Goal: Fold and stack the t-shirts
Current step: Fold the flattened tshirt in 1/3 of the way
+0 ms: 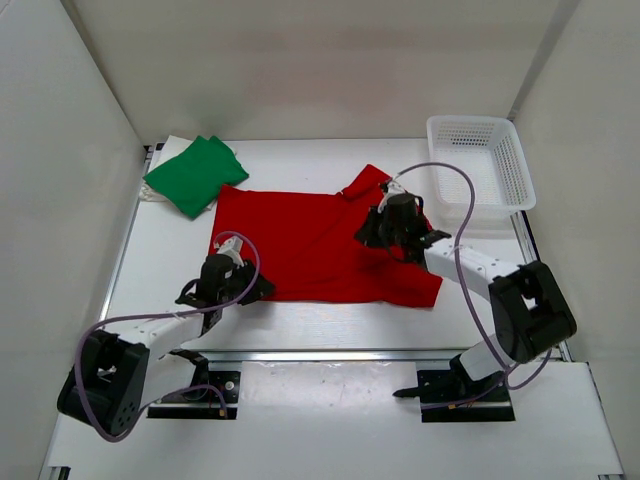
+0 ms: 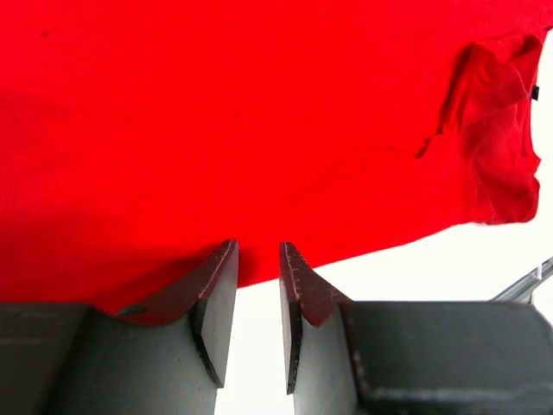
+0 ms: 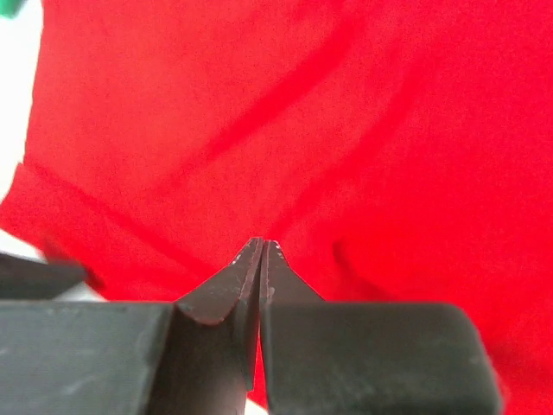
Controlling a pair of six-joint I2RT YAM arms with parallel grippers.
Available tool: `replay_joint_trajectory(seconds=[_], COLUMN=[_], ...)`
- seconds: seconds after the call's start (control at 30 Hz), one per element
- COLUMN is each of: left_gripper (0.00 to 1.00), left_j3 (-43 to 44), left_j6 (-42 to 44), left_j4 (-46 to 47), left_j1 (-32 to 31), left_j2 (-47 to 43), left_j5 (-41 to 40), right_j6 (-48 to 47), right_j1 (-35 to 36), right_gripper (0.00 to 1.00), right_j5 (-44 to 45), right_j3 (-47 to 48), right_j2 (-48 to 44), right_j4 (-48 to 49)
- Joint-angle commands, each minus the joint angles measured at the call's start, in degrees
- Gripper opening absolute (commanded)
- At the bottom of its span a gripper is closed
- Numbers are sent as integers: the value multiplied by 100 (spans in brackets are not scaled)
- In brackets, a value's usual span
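The red t-shirt (image 1: 310,245) lies spread flat in the middle of the table, one sleeve bunched at its back right. It fills the left wrist view (image 2: 216,130) and the right wrist view (image 3: 389,130). My left gripper (image 1: 260,288) sits at the shirt's near left edge, jaws a little apart (image 2: 257,248), nothing between them. My right gripper (image 1: 378,230) is over the shirt's right part, jaws pressed together (image 3: 262,245), with creases in the cloth running to the tips. The green t-shirt (image 1: 195,175) lies folded at the back left. A pale edge shows under it; the cream-white shirt is otherwise hidden.
A white mesh basket (image 1: 520,170) stands at the back right, close behind the right arm. White walls enclose the table on three sides. A metal rail runs along the near edge by the arm bases.
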Motion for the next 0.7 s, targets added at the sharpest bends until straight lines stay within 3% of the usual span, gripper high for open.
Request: replay_joint_trajectory(seconds=[0.0, 0.1, 0.27, 0.43, 0.67], left_gripper=[37, 37, 37, 37, 37], left_j3=[270, 480, 885, 745, 543], left_j6=[166, 184, 132, 44, 105], left_j4=[-196, -117, -3, 147, 76], left_j1=[-209, -482, -947, -914, -606], left_j2=[-207, 82, 654, 646, 242], left_j5=[-205, -249, -223, -241, -213], right_j6=[-103, 108, 39, -225, -181], right_j1=[138, 24, -90, -327, -284], right_gripper=[0, 0, 0, 0, 0], right_j5=[248, 135, 160, 345, -182], right_j3=[-759, -1455, -1316, -535, 390], right_j2=[-575, -814, -595, 194, 1146], right_j4=[18, 291, 229, 221, 317])
